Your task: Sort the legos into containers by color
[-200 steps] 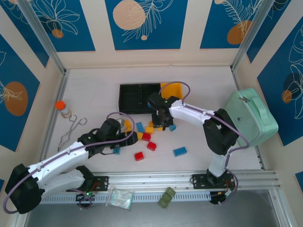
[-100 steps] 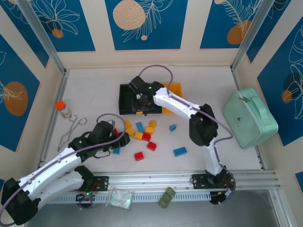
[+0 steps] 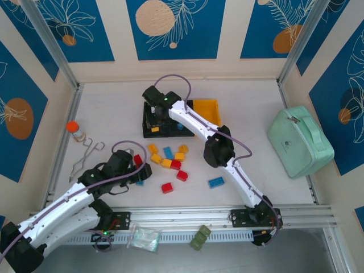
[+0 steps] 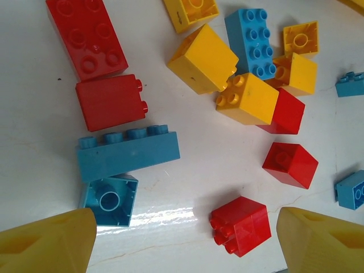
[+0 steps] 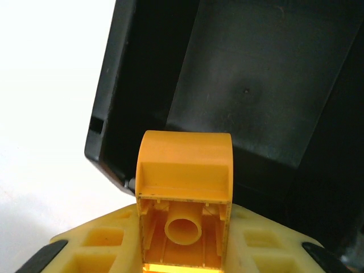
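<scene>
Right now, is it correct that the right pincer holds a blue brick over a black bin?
Not quite: the brick is yellow-orange, not blue, as the right wrist view shows. The right pincer does hold it over a black bin.

1. Smooth, hard plastic with a soft sheen on the legos (image 4: 128, 152).
2. Glossy white table (image 4: 187, 187), mirroring light, marked by fine hairline scratches.
3. Satin black plastic in the bin (image 5: 256, 74), smooth, faintly speckled.
4. Moulded plastic orange-yellow brick (image 5: 185, 153), matt, lightly dusty.
5. Dull, ridged metal rail (image 3: 187, 215).
</scene>
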`<move>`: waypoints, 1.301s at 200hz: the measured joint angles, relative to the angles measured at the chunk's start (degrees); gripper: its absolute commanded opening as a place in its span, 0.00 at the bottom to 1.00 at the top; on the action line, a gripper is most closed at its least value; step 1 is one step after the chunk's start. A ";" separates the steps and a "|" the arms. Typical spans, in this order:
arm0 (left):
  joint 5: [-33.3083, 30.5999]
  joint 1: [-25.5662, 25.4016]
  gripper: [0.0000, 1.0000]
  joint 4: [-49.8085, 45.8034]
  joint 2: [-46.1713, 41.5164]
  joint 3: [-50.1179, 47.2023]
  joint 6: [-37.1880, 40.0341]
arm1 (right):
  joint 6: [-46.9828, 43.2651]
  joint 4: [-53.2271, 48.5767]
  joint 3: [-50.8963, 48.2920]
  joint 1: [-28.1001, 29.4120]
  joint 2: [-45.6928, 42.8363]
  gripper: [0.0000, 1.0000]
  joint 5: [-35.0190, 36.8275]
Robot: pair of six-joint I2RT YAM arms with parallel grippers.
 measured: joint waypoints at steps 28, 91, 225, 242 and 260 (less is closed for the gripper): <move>0.00 0.02 0.83 -0.02 -0.22 -0.26 0.00 | -0.02 -0.33 0.83 -0.96 1.18 0.32 -0.50; 0.02 0.11 0.83 -0.02 -0.22 -1.01 -0.85 | 0.37 0.13 1.90 -1.81 1.36 0.50 -1.77; 6.62 0.22 0.81 6.14 4.81 -1.11 1.18 | -0.70 11.50 -40.41 0.28 -32.50 0.53 3.26; 8.68 0.20 0.81 8.17 7.17 -0.61 2.23 | -0.09 14.01 -49.46 -0.28 -39.91 0.55 4.44; 10.62 -0.13 0.81 10.67 10.10 0.39 3.15 | 0.87 16.57 -59.74 -1.64 -46.62 0.56 5.05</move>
